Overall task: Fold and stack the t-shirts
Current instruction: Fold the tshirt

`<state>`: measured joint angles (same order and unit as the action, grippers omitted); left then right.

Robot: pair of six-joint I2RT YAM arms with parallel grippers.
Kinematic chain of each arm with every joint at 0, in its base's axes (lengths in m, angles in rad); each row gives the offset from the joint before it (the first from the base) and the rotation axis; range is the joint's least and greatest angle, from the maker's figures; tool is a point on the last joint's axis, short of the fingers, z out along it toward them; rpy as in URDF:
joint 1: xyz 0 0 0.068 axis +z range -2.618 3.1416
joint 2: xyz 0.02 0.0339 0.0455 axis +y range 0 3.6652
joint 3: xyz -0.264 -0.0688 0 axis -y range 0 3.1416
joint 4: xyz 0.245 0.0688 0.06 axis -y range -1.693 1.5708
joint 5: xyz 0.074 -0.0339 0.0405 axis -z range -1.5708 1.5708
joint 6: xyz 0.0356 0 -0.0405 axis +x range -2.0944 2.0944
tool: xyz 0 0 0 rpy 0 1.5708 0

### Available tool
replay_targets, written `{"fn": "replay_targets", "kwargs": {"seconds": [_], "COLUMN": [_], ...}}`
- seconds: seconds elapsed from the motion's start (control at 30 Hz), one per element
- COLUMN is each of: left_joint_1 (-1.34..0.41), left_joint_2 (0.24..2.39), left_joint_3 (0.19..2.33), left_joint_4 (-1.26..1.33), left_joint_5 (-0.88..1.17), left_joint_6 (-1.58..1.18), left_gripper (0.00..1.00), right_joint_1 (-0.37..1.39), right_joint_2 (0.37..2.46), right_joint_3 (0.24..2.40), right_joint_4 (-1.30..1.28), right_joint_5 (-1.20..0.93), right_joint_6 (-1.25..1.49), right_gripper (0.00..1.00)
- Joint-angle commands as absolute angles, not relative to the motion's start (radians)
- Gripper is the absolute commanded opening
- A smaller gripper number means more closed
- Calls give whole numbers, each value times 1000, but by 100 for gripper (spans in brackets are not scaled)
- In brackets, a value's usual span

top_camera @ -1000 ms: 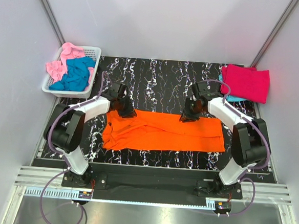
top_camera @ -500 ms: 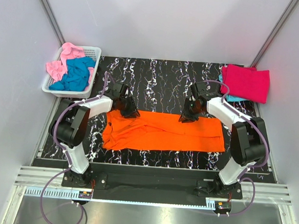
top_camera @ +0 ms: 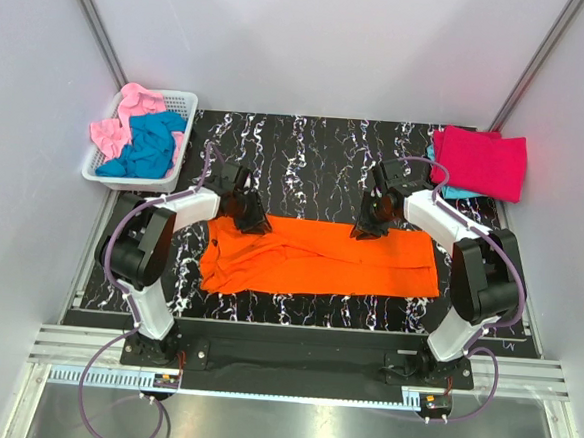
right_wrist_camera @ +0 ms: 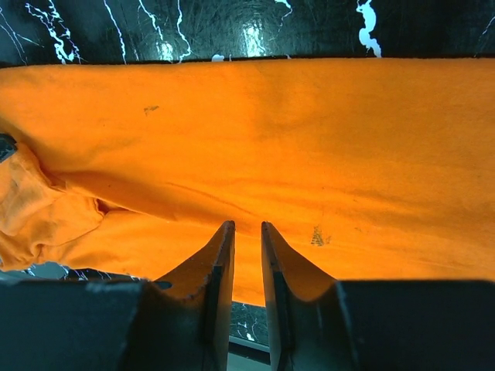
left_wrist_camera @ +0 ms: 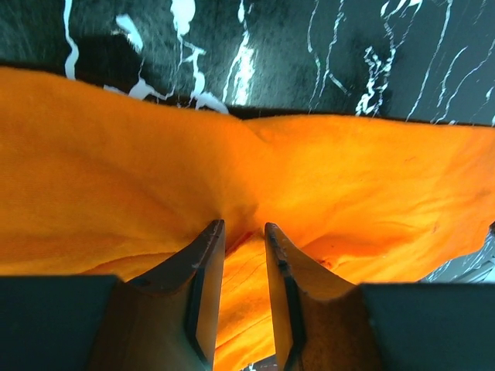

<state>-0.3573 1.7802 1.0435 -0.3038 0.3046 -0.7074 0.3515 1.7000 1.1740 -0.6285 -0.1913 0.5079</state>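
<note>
**One stack begun, orange shirt mid-fold, two shirts waiting**

The left gripper (left_wrist_camera: 240,226) has its jaws drawn narrow, nipping a small ridge of the orange t-shirt (left_wrist_camera: 348,178). The cloth puckers toward the fingertips (left_wrist_camera: 210,232) from both sides. The right gripper (right_wrist_camera: 242,224) also has its jaws nearly together, with the tips hovering a little above flat, unwrinkled orange cloth. From the wrist view it does not seem to have caught any fabric.

In the top view both grippers sit along the far edge of the orange shirt, left toward the collar end and right well apart toward the hem end. The shirt lies as a long strip across the near half of the table (top_camera: 307,145). Its sides seem to be turned in, but it is not yet shortened into a packet.

At the far right corner a folded crimson-pink shirt (top_camera: 481,162) lies on top of a teal one (top_camera: 454,193), of which only an edge shows. That stack looks started.

At the far left, the white basket (top_camera: 183,98) holds a crumpled teal blue shirt (top_camera: 152,144) and a light pink shirt (top_camera: 118,127), both unfolded.

My judgement is that the task is roughly halfway. The orange shirt needs its cross folds and a move to the stack, and then the two basket shirts follow.
</note>
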Motion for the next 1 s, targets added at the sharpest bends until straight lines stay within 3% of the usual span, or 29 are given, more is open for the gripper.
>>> {"fn": "replay_targets", "kwargs": {"seconds": [0.0, 0.1, 0.23, 0.27, 0.97], "left_joint_1": [-367, -377, -393, -399, -571], "left_joint_2": [1735, 1729, 1730, 1730, 1364], "left_joint_3": [1037, 1029, 1025, 1022, 849], "left_joint_4": [-314, -324, -327, -328, -454], "left_joint_5": [313, 310, 316, 314, 177], "left_joint_6": [-689, -684, -680, -681, -724], "left_gripper": [31, 28, 11, 0, 0], "right_joint_1": [353, 353, 353, 353, 354], "right_joint_2": [1684, 1683, 1684, 1683, 1678], "right_joint_3": [1187, 1186, 1184, 1184, 1167], "right_joint_4": [-617, -617, -617, -618, -615], "right_joint_5": [-156, -152, -149, -149, -153], "right_joint_6": [523, 529, 529, 532, 535], "right_gripper": [27, 26, 26, 26, 24]}}
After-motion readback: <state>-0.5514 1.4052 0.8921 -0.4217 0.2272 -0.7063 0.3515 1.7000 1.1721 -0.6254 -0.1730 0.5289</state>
